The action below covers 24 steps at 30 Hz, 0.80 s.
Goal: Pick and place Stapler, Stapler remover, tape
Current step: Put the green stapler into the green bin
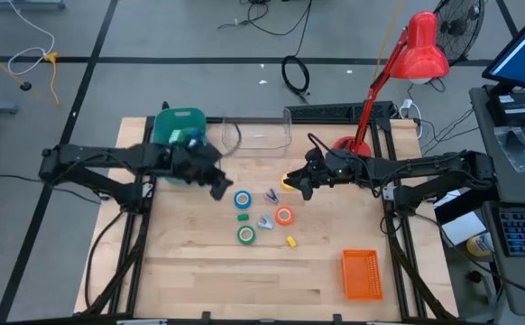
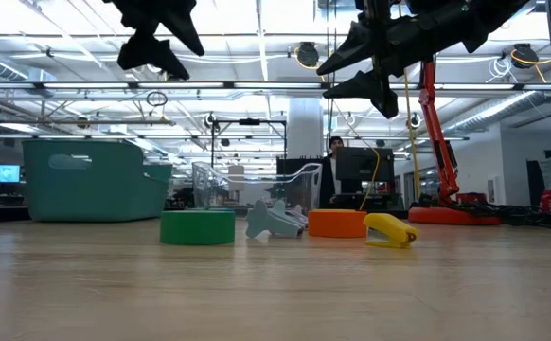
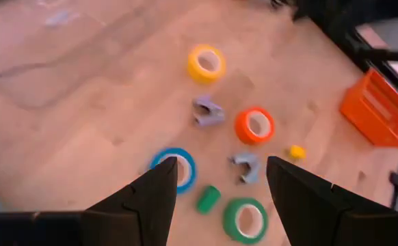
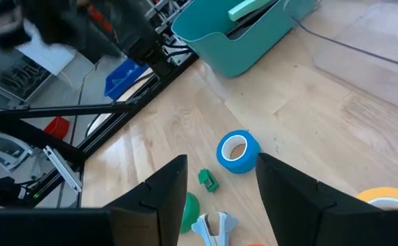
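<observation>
Four tape rolls lie flat mid-table: blue [image 1: 243, 199], orange [image 1: 284, 215], green [image 1: 246, 235] and yellow [image 1: 288, 181]. Two small staple removers [image 1: 271, 194] [image 1: 265, 221] lie among them. My left gripper [image 1: 219, 188] hovers open just left of the blue roll [image 3: 175, 167]. My right gripper [image 1: 300, 185] hovers open above the yellow roll, partly covering it. In the low view both grippers [image 2: 167, 57] [image 2: 361, 80] hang well above the table. A pale green object [image 4: 250, 8] sticks out of the teal bin; I cannot tell whether it is a stapler.
A teal bin [image 1: 179, 126] and a clear container [image 1: 258, 135] stand at the far edge. An orange basket [image 1: 362, 273] sits near right, and a red lamp [image 1: 420, 50] far right. A tiny green stapler [image 1: 242, 216] and a yellow one [image 1: 290, 241] lie among the rolls.
</observation>
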Motion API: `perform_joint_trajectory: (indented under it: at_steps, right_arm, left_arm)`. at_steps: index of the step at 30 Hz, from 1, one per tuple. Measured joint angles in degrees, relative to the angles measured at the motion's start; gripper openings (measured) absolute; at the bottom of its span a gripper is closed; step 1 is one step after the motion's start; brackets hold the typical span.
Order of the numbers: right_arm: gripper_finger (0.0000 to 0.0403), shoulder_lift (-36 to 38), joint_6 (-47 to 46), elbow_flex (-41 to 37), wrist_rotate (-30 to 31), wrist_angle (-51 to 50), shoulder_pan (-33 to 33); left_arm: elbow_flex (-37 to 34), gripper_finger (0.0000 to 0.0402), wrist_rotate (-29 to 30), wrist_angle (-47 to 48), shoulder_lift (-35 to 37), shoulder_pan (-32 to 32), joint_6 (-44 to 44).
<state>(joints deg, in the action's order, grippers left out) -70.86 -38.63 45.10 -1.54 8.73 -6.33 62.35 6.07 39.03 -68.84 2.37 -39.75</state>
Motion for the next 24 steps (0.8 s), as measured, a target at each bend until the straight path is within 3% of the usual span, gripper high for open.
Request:
perform_joint_trajectory:
  at_steps: [9,17,24]
  right_arm:
    - [0.0166,0.0,2.4,0.0,-0.2,-0.5,0.1]
    - [0.0166,0.1,11.5,0.0,-0.1,-1.9,0.1]
    - [0.0166,5.1,19.7,-0.7,-0.1,-4.1,0.1]
  left_arm:
    - [0.0,0.023,5.4,-0.6,-12.2,-11.5,3.7]
    - [0.0,0.023,2.4,-3.0,-21.3,-13.4,3.6]
    - [0.0,0.023,1.5,-3.6,-23.1,-13.4,2.9]
